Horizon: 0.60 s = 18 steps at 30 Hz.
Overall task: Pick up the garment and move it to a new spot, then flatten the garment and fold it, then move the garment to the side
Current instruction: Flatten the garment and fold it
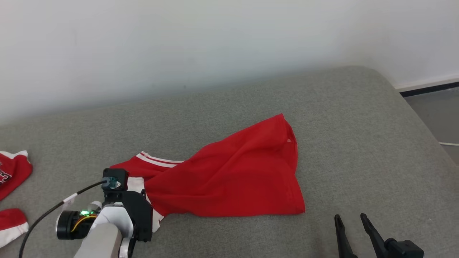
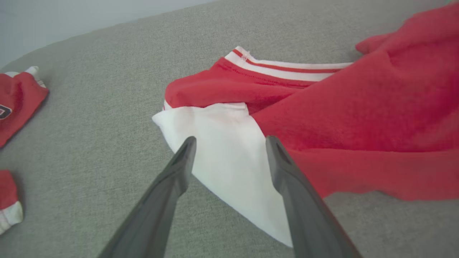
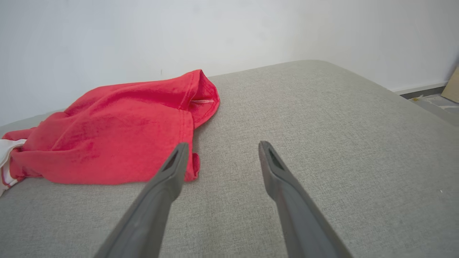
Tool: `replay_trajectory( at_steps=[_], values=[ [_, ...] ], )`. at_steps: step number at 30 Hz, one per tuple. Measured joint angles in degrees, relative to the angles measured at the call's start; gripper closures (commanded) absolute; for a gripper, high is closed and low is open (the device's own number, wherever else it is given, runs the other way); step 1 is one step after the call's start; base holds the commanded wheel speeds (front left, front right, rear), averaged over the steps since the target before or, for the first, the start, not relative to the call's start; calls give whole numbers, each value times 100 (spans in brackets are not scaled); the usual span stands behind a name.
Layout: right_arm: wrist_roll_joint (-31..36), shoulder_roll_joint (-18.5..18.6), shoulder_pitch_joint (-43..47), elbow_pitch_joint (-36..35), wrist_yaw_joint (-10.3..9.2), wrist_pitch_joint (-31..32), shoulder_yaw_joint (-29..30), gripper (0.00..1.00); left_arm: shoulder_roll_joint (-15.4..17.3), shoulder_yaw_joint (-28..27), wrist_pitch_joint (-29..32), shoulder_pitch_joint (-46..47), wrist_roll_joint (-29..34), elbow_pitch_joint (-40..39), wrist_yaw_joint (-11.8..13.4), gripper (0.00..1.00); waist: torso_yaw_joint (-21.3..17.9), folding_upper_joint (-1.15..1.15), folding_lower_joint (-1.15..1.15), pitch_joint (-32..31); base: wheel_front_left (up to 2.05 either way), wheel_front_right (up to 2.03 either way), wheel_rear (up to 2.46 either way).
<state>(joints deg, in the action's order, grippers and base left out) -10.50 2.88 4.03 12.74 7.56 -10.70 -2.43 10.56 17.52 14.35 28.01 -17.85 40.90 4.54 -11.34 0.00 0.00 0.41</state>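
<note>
Left gripper [image 2: 231,143], fingers spread, is held at the white sleeve [image 2: 229,165] of the crumpled red fabric garment [image 1: 233,172]; right gripper [image 3: 222,145], likewise spread, beside its hem.

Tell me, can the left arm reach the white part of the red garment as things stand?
Probably yes. The open left fingers point straight at the white part of the red garment, close by, with nothing between them.

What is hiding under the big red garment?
The red garment lies on the grey cushion. A white part pokes out from under its red folds. Anything else beneath is covered, so I cannot tell.
</note>
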Motion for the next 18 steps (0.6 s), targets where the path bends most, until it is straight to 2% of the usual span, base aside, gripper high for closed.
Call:
replay_trajectory(
  at_steps=[8,18],
  values=[
    [-54,0,-29,43,0,-93,13,0,154,342,716,327,208,176,-102,0,-236,0,0,226,0,0,0],
    [-160,0,-109,172,0,-194,-82,0,425,602,995,523,519,247,47,0,-309,0,0,384,0,0,0]
  ],
)
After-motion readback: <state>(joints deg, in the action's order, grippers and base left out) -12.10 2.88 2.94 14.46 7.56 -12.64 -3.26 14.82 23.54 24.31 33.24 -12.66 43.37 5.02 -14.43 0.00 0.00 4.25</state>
